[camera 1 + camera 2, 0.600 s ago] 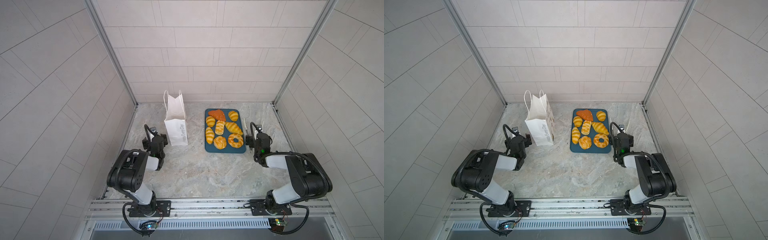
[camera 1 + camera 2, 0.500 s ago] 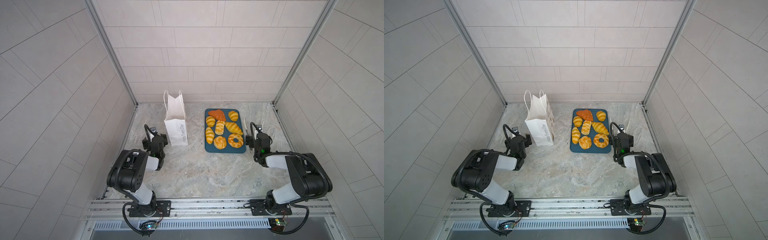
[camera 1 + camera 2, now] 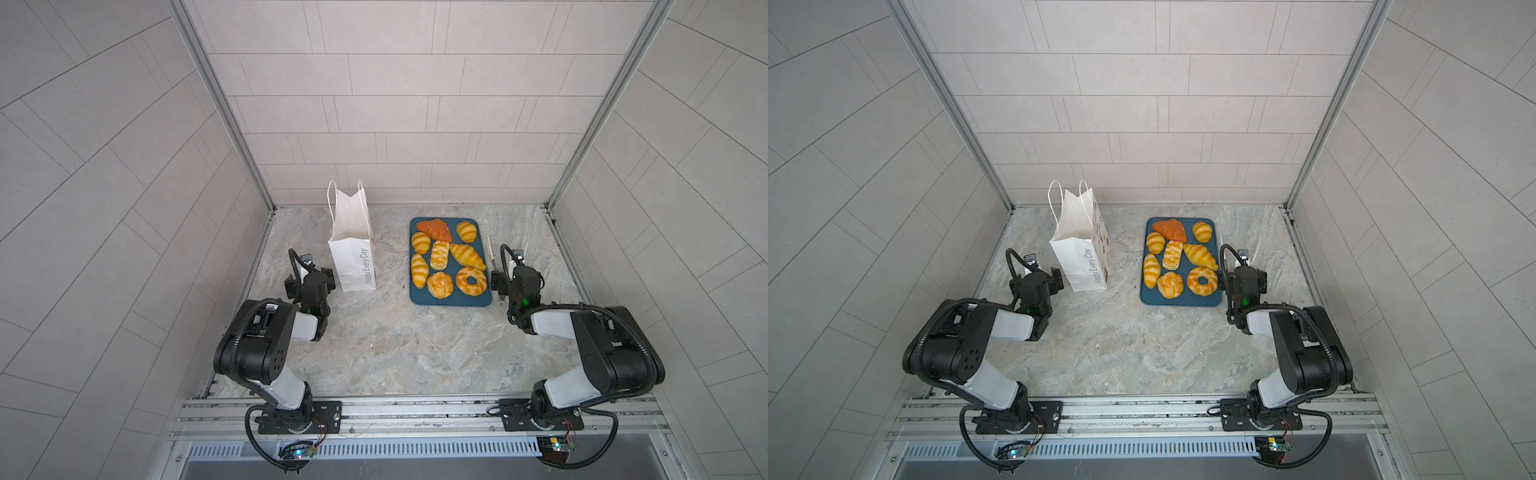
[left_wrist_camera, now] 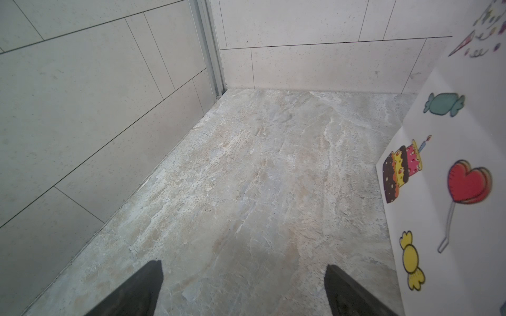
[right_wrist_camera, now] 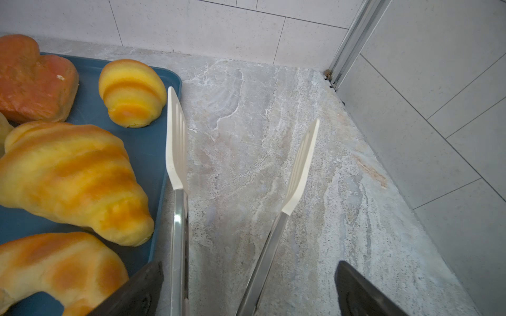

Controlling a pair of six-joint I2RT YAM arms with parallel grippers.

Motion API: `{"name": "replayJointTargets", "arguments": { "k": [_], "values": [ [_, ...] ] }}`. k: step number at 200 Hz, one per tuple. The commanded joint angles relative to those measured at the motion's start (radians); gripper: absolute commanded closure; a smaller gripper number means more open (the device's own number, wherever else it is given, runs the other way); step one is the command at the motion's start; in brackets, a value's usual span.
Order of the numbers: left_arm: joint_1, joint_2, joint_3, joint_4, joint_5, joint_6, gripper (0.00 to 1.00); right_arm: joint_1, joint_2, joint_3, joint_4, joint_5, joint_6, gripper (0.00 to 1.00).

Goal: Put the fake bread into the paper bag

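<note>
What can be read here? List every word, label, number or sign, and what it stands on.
"Happy Every Day": grey letters running up the side of the tall white paper bag that faces the robot, in both top views.
Unreadable: the colourful scrawl at the top of the bag's picture-printed side, left wrist view; cut off and blurred.
Nothing else: no text shows on the glossy toy pastries or the dark teal tray.

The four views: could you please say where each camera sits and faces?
Top views: high above the front rail, looking down on paper bag, tray, fake bread, left arm and right arm.
Left wrist: low on its arm, facing a back corner; shows open left end effector, paper bag beside.
Right wrist: likewise; shows open right end effector astride tongs.
Shared: right wrist and top views show tray and fake bread.
</note>
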Motion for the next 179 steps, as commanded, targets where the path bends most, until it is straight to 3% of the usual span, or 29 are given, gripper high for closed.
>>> {"name": "replayJointTargets", "arguments": {
  "k": [1,87,99,116,139,179],
  "values": [
    [0.005,-0.004,0.012,-0.003,-0.002,0.003,0.0,-0.002,0.003,0.003,0.01,0.004,-0.002,0.0],
    [0.007,-0.031,0.006,-0.008,-0.03,-0.012,0.0,-0.002,-0.009,-0.004,0.018,0.013,0.002,0.04],
    [0.011,-0.069,-0.007,-0.041,-0.025,-0.028,0.0,-0.003,-0.055,0.02,-0.062,0.054,0.022,0.04],
    [0.006,-0.088,-0.047,0.046,-0.03,-0.006,0.0,-0.015,-0.138,0.102,-0.306,0.08,0.079,0.04],
    [0.009,-0.255,0.0,-0.215,-0.099,-0.066,0.0,-0.018,-0.199,0.191,-0.587,0.06,0.129,0.06],
    [0.009,-0.51,0.188,-0.789,-0.152,-0.237,0.0,-0.014,-0.277,0.239,-0.783,0.013,0.19,0.09]
  ]
}}
